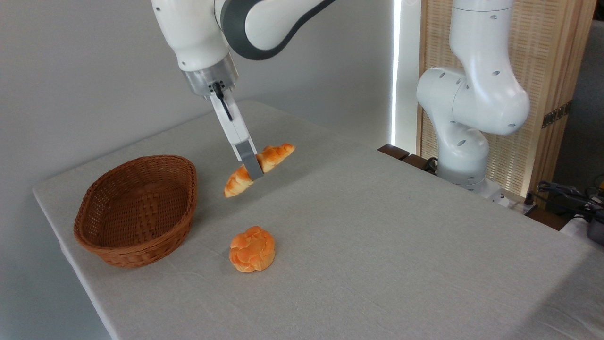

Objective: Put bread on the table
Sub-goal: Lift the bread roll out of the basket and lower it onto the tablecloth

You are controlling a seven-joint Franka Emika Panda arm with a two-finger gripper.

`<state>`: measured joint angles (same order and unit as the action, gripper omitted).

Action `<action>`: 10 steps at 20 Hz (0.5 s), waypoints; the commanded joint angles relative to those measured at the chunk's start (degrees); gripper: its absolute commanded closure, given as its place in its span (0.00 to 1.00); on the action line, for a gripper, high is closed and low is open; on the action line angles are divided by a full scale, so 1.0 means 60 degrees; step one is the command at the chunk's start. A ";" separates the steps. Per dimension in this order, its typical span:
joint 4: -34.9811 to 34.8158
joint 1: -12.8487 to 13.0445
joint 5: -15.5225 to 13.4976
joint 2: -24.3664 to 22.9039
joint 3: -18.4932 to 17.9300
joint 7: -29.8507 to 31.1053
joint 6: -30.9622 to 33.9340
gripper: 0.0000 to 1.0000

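Note:
The golden-brown bread (pixel 273 155) hangs in the air above the table (pixel 377 226), tilted with its right end higher. My gripper (pixel 252 171) is shut on its middle, the fingers pointing down and to the right. The bread is to the right of the wicker basket (pixel 137 210), clear of its rim, and its shadow falls on the grey cloth below.
The oval brown basket at the left holds nothing I can see. A round orange knotted bun (pixel 252 249) lies on the cloth in front. The arm's white base (pixel 465 146) stands at the table's far right edge, with cables (pixel 571 196) beyond it.

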<state>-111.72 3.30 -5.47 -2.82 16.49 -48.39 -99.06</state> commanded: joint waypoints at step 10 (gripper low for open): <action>-0.0248 0.0081 0.0136 0.0133 0.0079 -0.0123 -0.0086 0.00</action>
<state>-114.81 3.55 -5.38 -1.66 17.21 -48.39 -99.22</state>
